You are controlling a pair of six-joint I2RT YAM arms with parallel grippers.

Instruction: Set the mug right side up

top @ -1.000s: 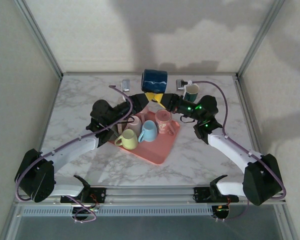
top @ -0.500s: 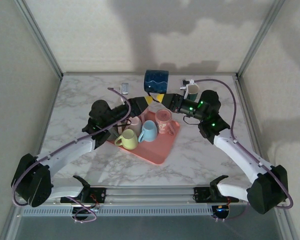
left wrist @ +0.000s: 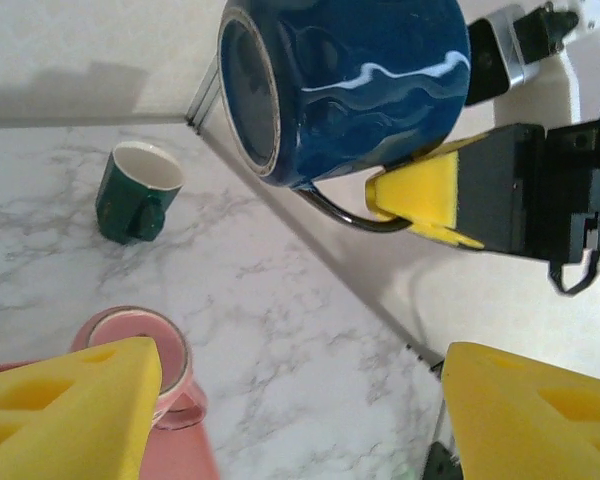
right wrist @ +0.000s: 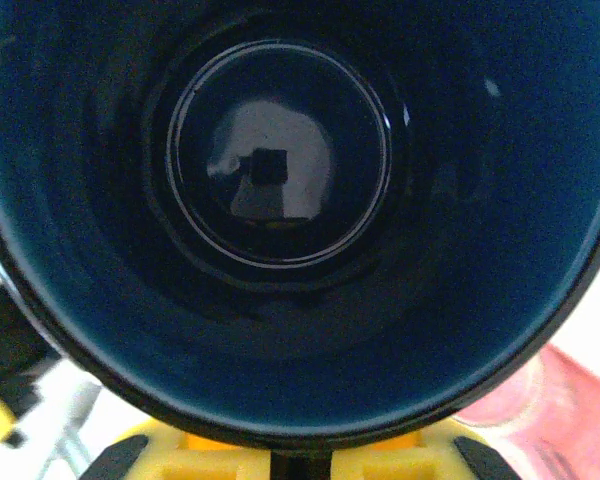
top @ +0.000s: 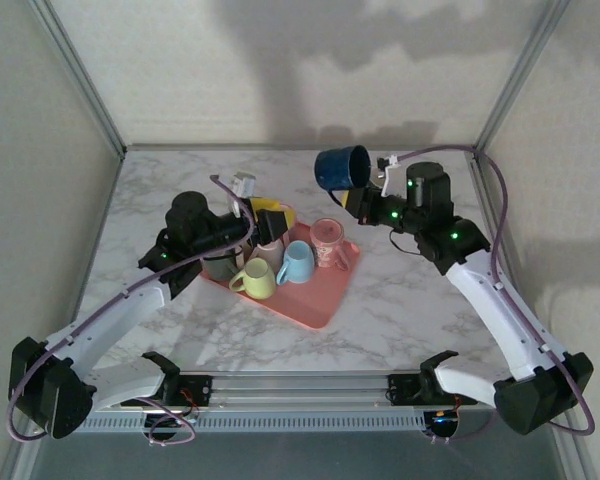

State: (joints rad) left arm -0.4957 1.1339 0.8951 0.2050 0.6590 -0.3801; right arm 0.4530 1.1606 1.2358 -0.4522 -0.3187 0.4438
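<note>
Three views each gave something different. From above, the blue mug hung in the air at the table's 1 o'clock, tipped on its side with its mouth toward 3 o'clock. The left wrist view added the grip: the right gripper had its jaws narrowed on the thin dark handle, while the left gripper's fingers stood wide apart below. The right wrist view looked straight into the mug, its glossy dark bottom in plain sight. Outside it was deep blue with a white wavy streak. A green mug stood upright on the marble. The tray, mid-table, carried a yellow mug, a light-blue mug, a pink mug and a pale mug.
</note>
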